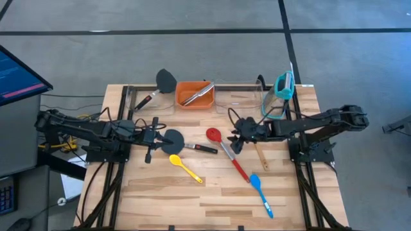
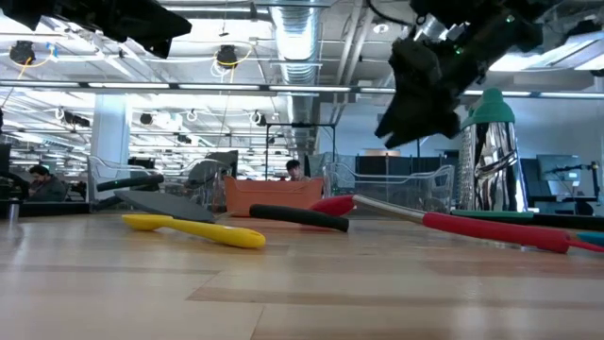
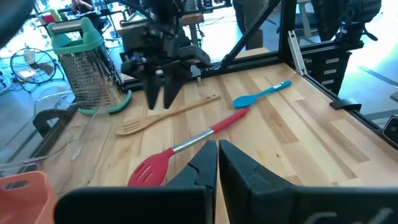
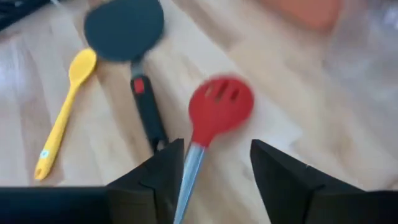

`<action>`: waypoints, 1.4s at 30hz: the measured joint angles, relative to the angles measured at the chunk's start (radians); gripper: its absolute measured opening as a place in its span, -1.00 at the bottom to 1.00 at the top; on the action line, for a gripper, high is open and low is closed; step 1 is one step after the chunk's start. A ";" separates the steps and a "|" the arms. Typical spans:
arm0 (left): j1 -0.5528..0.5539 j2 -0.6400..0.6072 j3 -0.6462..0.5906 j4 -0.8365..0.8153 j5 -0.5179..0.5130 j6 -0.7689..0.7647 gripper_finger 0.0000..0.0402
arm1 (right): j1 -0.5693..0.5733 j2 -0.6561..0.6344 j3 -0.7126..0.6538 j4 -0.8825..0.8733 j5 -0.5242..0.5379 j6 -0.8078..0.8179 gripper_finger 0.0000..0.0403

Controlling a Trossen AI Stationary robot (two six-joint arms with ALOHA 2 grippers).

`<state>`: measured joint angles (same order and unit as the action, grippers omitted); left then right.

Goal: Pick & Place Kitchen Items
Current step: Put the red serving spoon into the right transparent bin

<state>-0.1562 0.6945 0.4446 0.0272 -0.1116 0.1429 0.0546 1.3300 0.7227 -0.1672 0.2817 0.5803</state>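
A red slotted spoon [image 1: 226, 153] lies mid-table, head [image 4: 221, 109] toward the far side. My right gripper [image 1: 234, 136] is open and hovers above its shaft; the shaft shows between the fingers in the right wrist view [image 4: 214, 168]. The low view shows this gripper [image 2: 415, 113] raised off the table. My left gripper [image 1: 157, 137] is shut and empty [image 3: 217, 155], raised beside a black spatula [image 1: 183, 142]. A yellow spoon [image 1: 185, 168], a blue spoon [image 1: 260, 192] and a wooden fork [image 1: 260, 156] lie flat on the table.
An orange bin [image 1: 194, 94] holding metal tongs [image 1: 198, 94] stands at the far edge beside a clear bin [image 1: 241, 97]. A teal-handled grater [image 1: 282, 90] stands at the far right. A second black spatula [image 1: 160, 83] lies at the far left. The near part of the table is bare wood.
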 joint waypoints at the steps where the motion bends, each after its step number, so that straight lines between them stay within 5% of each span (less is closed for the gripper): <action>1: 0.000 0.000 0.000 0.000 0.000 0.007 -0.99 | 0.006 0.000 0.000 -0.001 -0.020 0.015 -0.17; 10: 0.000 0.000 0.000 -0.001 0.000 0.010 -0.99 | 0.072 0.010 0.002 0.050 -0.067 0.090 -0.39; 27: 0.000 0.001 0.000 -0.004 0.003 -0.020 -0.99 | 0.142 0.227 0.002 0.043 -0.074 0.350 -0.21; 42: 0.000 0.000 0.000 -0.004 -0.001 -0.021 -0.99 | 0.142 0.381 0.018 0.126 -0.192 0.398 -0.39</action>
<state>-0.1558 0.6949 0.4450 0.0231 -0.1127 0.1223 0.1963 1.7110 0.7408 -0.0409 0.0894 0.9783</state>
